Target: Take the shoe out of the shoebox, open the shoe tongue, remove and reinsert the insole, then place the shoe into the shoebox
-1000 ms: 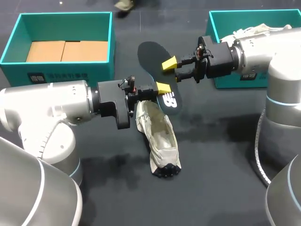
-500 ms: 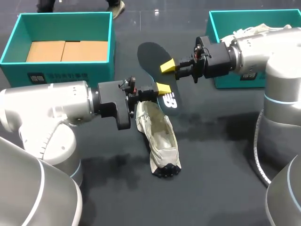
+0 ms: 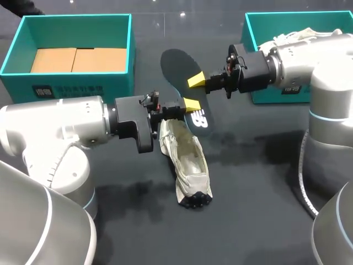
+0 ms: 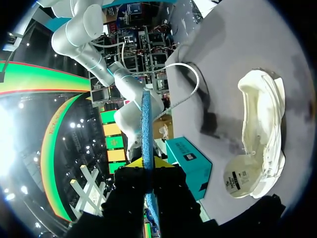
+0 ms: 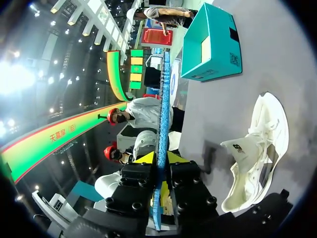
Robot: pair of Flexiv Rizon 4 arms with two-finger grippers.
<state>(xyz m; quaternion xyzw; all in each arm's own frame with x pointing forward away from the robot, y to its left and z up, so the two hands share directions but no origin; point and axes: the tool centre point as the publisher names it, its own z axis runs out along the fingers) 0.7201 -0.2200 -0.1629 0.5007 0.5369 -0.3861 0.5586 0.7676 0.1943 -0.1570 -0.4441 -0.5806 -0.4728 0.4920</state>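
The dark insole (image 3: 179, 69) hangs above the table between my two arms. My left gripper (image 3: 190, 104) is shut on its near end, by the white logo. At the insole's right edge my right gripper (image 3: 196, 81) is shut on it too, with only its upper yellow tip showing. The cream shoe (image 3: 187, 160) stands upright on the dark table below the left gripper. In the left wrist view the insole (image 4: 146, 129) runs edge-on as a blue strip from between the fingers of that gripper (image 4: 148, 166), and the shoe (image 4: 262, 129) lies beside. The right wrist view shows the same: insole (image 5: 163, 99), gripper (image 5: 161, 158), shoe (image 5: 257, 148).
A teal shoebox (image 3: 130, 49) with cardboard in its bottom stands at the back left. A second teal box (image 3: 249, 30) at the back right holds another pale shoe (image 3: 292, 36), partly behind my right arm. Bare dark table lies in front of the shoe.
My right gripper's fingers have closed in on the insole's edge and shifted slightly left. The left arm, insole and shoe have stayed in place.
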